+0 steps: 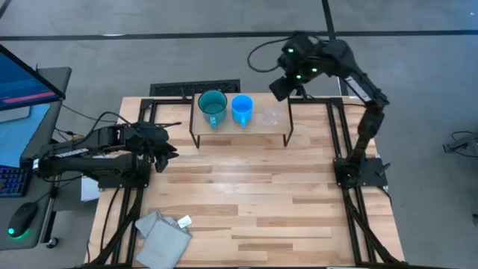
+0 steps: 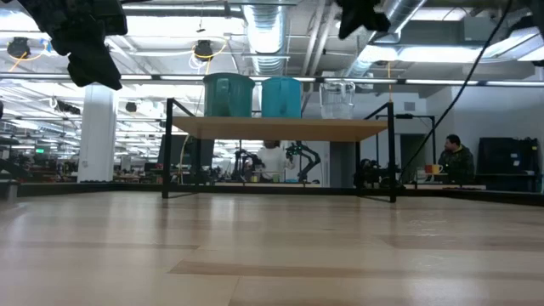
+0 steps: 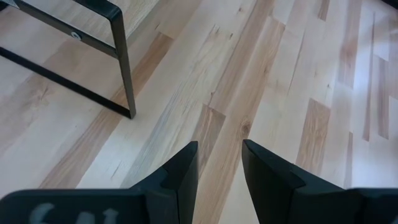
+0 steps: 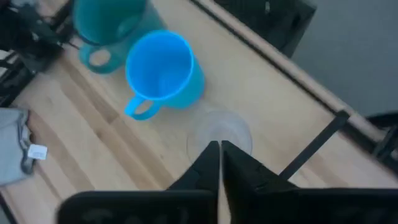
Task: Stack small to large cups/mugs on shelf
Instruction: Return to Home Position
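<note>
We judge the sorting done: along the far edge of the shelf [image 1: 239, 133] stand the teal mug [image 1: 213, 107] at the left end, the blue mug [image 1: 242, 107] just beside it and the clear cup [image 1: 270, 116] toward the right end, largest to smallest. The right gripper [image 4: 220, 146], fingers pinched together on nothing, hangs above the far right corner with the clear cup just below it. The left gripper [image 3: 219, 149], parted and empty, waits off the front left corner.

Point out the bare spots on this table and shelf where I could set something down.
The table is bare across its middle and right, between the shelf and the near edge. Crowded: the shelf top, with teal mug, blue mug and clear cup near the right gripper; the left gripper and grey cloth take the left side.
</note>
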